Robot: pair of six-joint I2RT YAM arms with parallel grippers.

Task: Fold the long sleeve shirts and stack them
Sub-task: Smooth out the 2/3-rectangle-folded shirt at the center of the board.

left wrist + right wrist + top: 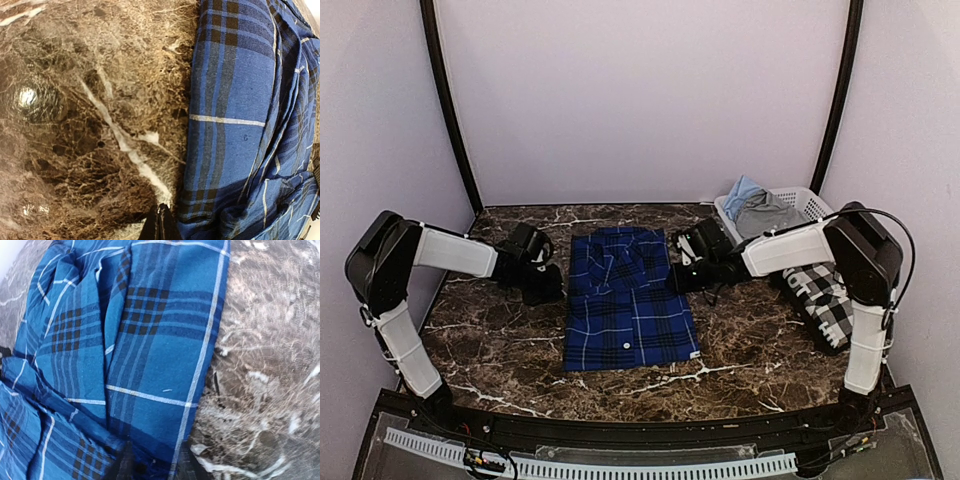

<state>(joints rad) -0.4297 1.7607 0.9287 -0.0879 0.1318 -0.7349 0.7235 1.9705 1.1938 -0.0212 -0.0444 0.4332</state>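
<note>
Top external view: two shirts, the blue plaid shirt [630,300] folded mid-tabletop [750,350] and the black-and-white check shirt [823,300] at the right edge, under the right arm. One white basket [808,203] of clothes stands behind. The left gripper [542,285] has its jaws pinched together just beside the plaid. The right gripper [682,274] is at the opposite edge, and its jaws stand slightly open.

The table [750,340] looked to me like polished brown marble with white veins, glossy enough to throw back a lamp glare in the left wrist view. The blue plaid shirt [625,300] was thin woven cloth, matt, with soft creases and raised seams. The black-and-white check shirt [825,295] was matt cloth as well. The basket [810,203] read as white plastic lattice, smooth with a slight sheen, and the grey garment [765,213] in it was limp, dull fabric. Both arms, left [455,252] and right [790,248], wore smooth white and black hard shells. The walls [640,90] were pale and matt.
</note>
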